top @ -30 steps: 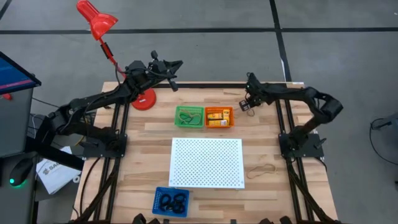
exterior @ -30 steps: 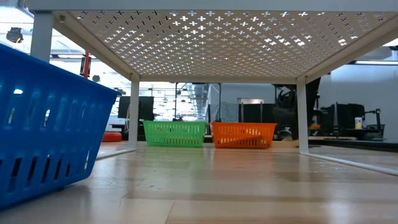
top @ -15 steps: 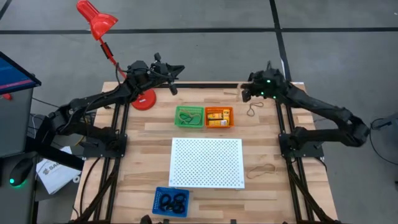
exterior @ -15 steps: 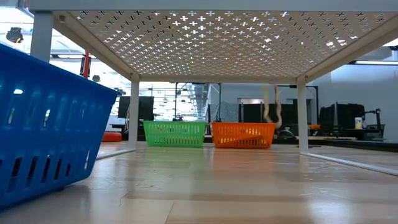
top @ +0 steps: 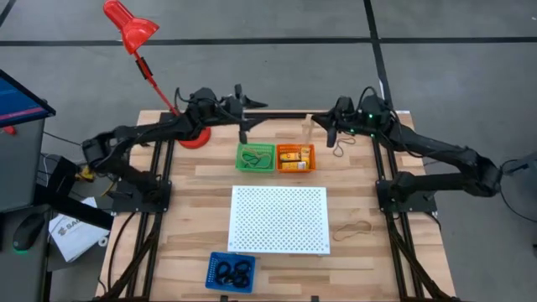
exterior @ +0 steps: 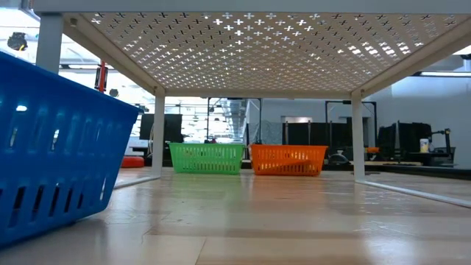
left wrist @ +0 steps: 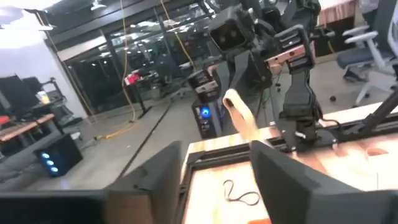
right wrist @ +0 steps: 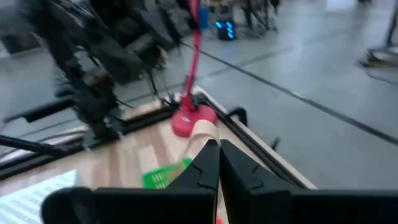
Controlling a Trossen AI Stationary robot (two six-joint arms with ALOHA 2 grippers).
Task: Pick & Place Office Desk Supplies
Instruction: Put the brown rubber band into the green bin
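Observation:
My right gripper (top: 319, 127) hangs above the table's far edge, right of the orange tray (top: 295, 158), shut on a tan rubber band (right wrist: 201, 132). My left gripper (top: 247, 117) faces it from above the green tray's (top: 255, 157) far side, open with nothing between its fingers (left wrist: 217, 180). The left wrist view shows the band (left wrist: 239, 115) sticking out of the right gripper toward my left one. Another tan rubber band (top: 340, 148) lies flat on the wood under the right arm. My right gripper pinches the tan rubber band between its two shut fingers, which point about level toward the table's left side. A folded loop of the band (right wrist: 203, 127) sticks out past the fingertips. The band is lifted clear of the table.
A white perforated board (top: 278, 220) stands mid-table with a tan band (top: 354, 226) lying to its right. The blue tray (top: 230, 273) with black rings sits at the near edge. The orange tray holds yellow-orange blocks. A red lamp's base (top: 195, 136) stands at the far left.
My right gripper has risen from the table with the rubber band, tipped from pointing down to about level, and gone left toward my left gripper; the band has left the low view. My left gripper has gone right toward it and opened.

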